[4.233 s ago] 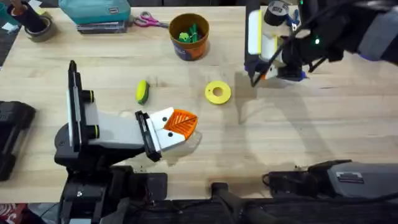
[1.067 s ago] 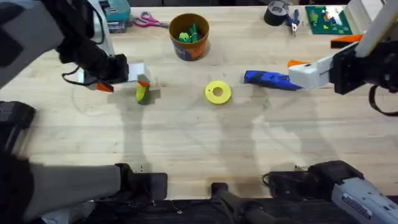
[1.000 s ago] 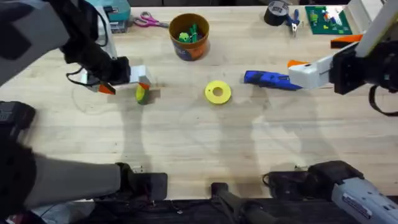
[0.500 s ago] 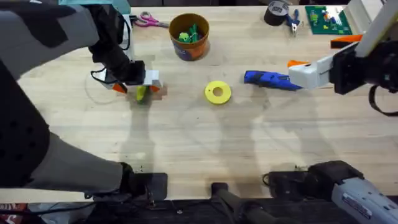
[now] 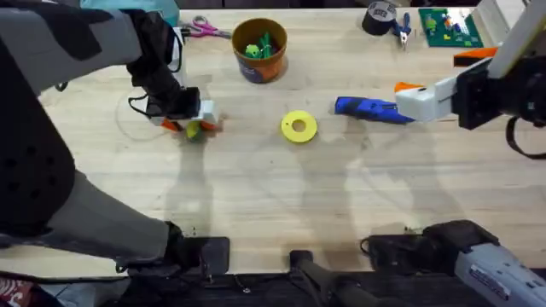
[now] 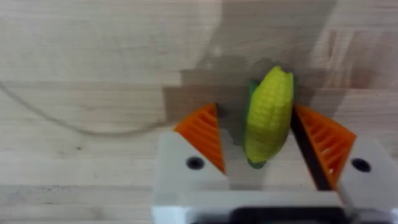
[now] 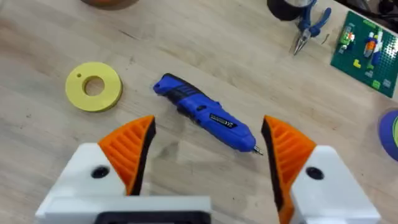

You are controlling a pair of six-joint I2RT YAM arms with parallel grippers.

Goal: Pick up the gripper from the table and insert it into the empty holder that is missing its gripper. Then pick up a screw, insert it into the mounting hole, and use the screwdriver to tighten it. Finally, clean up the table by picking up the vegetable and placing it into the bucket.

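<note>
The vegetable, a small yellow corn cob (image 6: 268, 115) with green husk, lies on the wooden table left of centre (image 5: 194, 132). My left gripper (image 6: 264, 137) is open and set down around it, one orange pad on each side, the cob nearer one pad; from overhead the left gripper (image 5: 192, 126) covers most of it. The blue screwdriver (image 5: 367, 108) lies flat right of centre, also seen as the screwdriver (image 7: 205, 115) just ahead of my right gripper (image 7: 208, 146), which hangs wide open and holds nothing. The orange-brown bucket (image 5: 259, 49) stands at the back. The loose gripper, holder and screw are out of view.
A flat yellow ring disc (image 5: 299, 126) lies between the corn and the screwdriver. The bucket holds green and yellow pieces. Scissors (image 5: 203, 28), a tape roll (image 5: 380, 17), pliers (image 5: 401, 30) and a green board (image 5: 450, 24) line the far edge.
My left arm has swung right and down, bringing its open gripper from left of the corn to either side of it. The right arm and the screwdriver have not moved in the last second.
</note>
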